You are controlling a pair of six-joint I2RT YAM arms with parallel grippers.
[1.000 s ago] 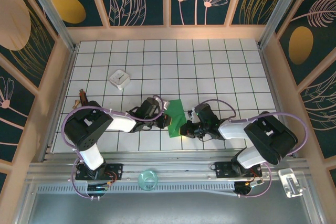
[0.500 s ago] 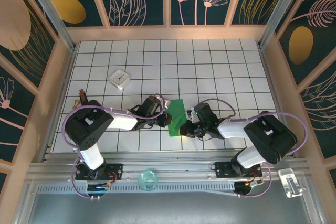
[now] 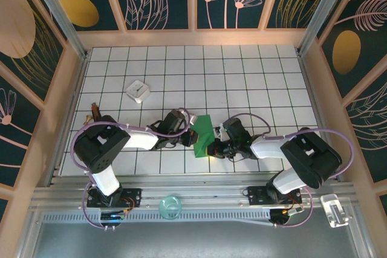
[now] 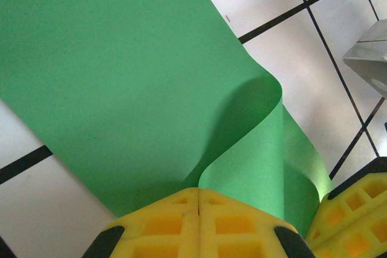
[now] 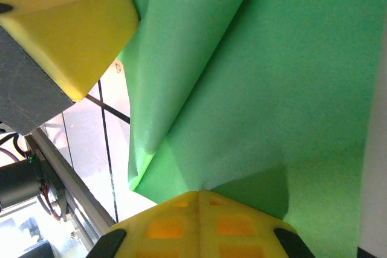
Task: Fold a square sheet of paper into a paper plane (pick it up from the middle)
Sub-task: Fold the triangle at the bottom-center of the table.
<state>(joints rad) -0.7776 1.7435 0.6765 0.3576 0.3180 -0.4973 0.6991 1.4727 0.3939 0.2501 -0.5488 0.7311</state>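
The far half of the white tiled table [image 3: 242, 70] is open from left to right, except for a small white square box [image 3: 138, 90] at the far left. The tiles at the right are also bare.

The near middle is tight. The left gripper [image 4: 199, 200] and right gripper [image 5: 199, 200] are both clamped on the bright-green sheet of paper [image 3: 202, 131], with their yellow pads just beside each other. The left arm [image 3: 136, 140] and right arm [image 3: 272, 148] lie across the near rows.

A wooden frame [image 3: 193, 37] walls off the left, right and far sides.
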